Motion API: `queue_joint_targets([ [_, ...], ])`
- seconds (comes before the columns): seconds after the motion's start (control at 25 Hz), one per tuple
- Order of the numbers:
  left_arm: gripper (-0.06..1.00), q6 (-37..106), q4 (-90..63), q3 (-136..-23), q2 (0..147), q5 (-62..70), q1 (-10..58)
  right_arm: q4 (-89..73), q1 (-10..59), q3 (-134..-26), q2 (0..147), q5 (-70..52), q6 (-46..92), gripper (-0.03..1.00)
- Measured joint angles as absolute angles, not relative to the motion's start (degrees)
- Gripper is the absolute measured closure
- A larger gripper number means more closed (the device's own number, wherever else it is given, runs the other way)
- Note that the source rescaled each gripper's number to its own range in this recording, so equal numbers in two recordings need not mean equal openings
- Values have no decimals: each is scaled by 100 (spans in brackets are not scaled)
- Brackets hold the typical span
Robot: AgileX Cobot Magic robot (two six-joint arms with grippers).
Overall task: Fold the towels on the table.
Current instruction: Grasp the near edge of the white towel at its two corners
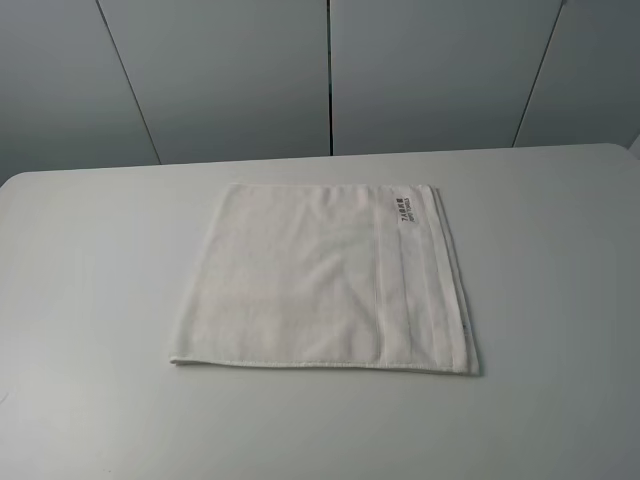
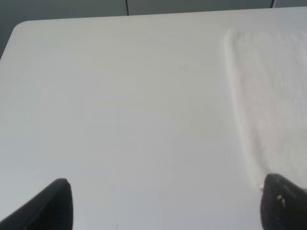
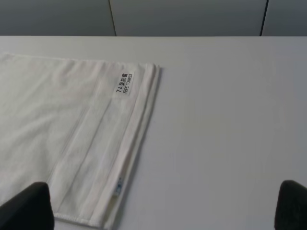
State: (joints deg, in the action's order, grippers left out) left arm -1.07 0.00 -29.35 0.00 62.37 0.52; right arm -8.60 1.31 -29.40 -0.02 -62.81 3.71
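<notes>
A white terry towel (image 1: 320, 280) lies flat on the white table (image 1: 90, 300), slightly right of the middle. Its border band runs along its right side, and a small dark-printed label (image 1: 403, 210) sits near its far right corner. That right edge shows stacked layers in the right wrist view (image 3: 139, 124). Neither gripper appears in the exterior view. My left gripper (image 2: 165, 191) is open and empty over bare table (image 2: 120, 96), just left of the towel's left edge (image 2: 273, 96). My right gripper (image 3: 163, 191) is open and empty facing the towel's right side; the label (image 3: 123, 84) shows there.
Grey wall panels (image 1: 230, 70) with dark seams stand behind the table's far edge. The table's rounded far left corner (image 2: 19, 26) shows in the left wrist view. Bare tabletop (image 3: 225, 120) lies to the right of the towel.
</notes>
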Motion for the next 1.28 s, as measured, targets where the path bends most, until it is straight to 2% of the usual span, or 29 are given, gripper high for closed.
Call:
queue_joint_targets([
  [0.44, -6, -107, 74, -2935, 0, 6167, 52, -860, 131, -2940, 12, -6398, 92, -3],
  [0.6, -6, 0, 74, -3060, 274, 6071, 52, -860, 131, -3110, 607, -6579, 405, -3],
  [0.88, -6, 1082, -397, -3782, 2040, 5940, 52, -860, 131, -3626, 2263, -6365, 1068, -3],
  [1.28, -6, 3832, -1760, -4474, 5017, 5597, 52, -1907, 292, -4548, 4944, -6225, 2429, -3],
])
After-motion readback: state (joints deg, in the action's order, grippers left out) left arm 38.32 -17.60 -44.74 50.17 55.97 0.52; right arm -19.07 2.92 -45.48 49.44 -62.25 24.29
